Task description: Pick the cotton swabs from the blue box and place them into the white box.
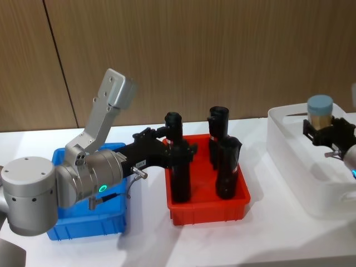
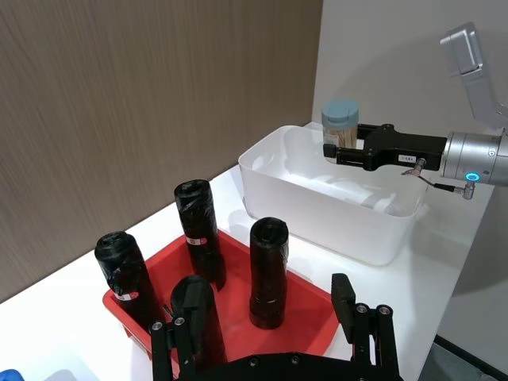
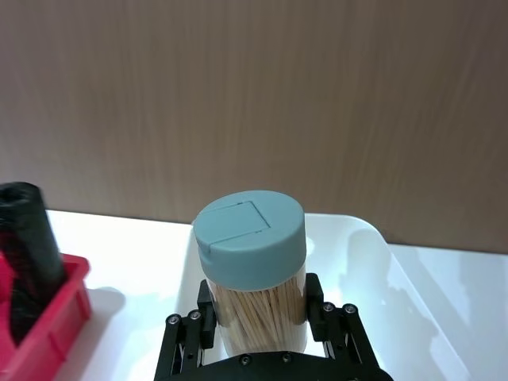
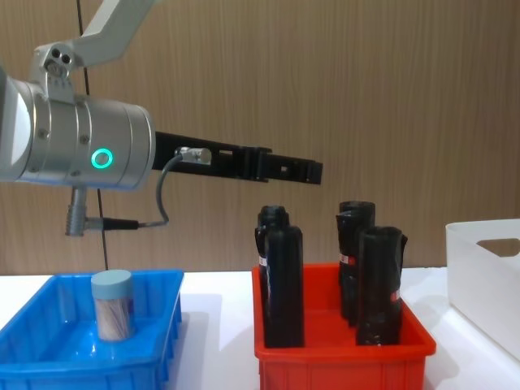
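Right gripper (image 3: 262, 321): closed on a jar of cotton swabs (image 3: 250, 262), with the fingers on the clear wall just below the blue-grey lid and the jar upright.
Where the held jar is: above the open white box (image 1: 289, 167) at the right, inside its rim line but not yet down in it.
Why held so: a grip under the lid likely keeps the jar level, so it can be lowered and stood on the box floor.
Left gripper (image 4: 309, 171): fingers spread wide and holding nothing, raised over the red bin (image 1: 208, 214) and above the tops of its black bottles (image 1: 179, 167), apparently waiting.
Second jar (image 4: 112, 305): stands upright in the blue box (image 4: 49, 357) at the far left, so I judge one more pick is due.
Chest view against head view: the chest view gives that second jar, where the head view has the left arm's body across the bin.
Left wrist view: side-on, it shows the held jar above the white box.
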Tool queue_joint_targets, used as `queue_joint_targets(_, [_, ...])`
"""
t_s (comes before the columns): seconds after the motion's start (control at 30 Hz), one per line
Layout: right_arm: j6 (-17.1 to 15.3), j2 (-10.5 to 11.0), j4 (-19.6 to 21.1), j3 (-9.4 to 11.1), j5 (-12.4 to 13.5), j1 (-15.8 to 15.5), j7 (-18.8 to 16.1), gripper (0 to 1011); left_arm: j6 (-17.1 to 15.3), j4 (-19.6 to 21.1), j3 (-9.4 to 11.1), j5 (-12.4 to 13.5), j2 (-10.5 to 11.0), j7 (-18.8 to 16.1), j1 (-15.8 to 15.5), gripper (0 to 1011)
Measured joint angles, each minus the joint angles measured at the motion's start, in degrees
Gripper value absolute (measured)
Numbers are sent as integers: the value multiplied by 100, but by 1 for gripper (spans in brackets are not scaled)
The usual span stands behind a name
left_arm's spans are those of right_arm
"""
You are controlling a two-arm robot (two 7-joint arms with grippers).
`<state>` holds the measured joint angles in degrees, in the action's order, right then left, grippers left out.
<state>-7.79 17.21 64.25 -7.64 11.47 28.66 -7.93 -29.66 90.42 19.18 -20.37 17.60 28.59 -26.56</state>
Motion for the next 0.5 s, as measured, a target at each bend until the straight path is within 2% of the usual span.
queue_joint_targets(0.33, [-199,9,-282,67,-7,145,160,665,0,0,0,0,0,0,0,1000])
queue_joint_targets(0.4, [-206,9,-296,70,-7,151,164,773,0,0,0,0,0,0,0,1000])
queue_joint_targets(0.5, [-235,8,-345,84,-4,178,189,857,0,0,0,0,0,0,0,1000])
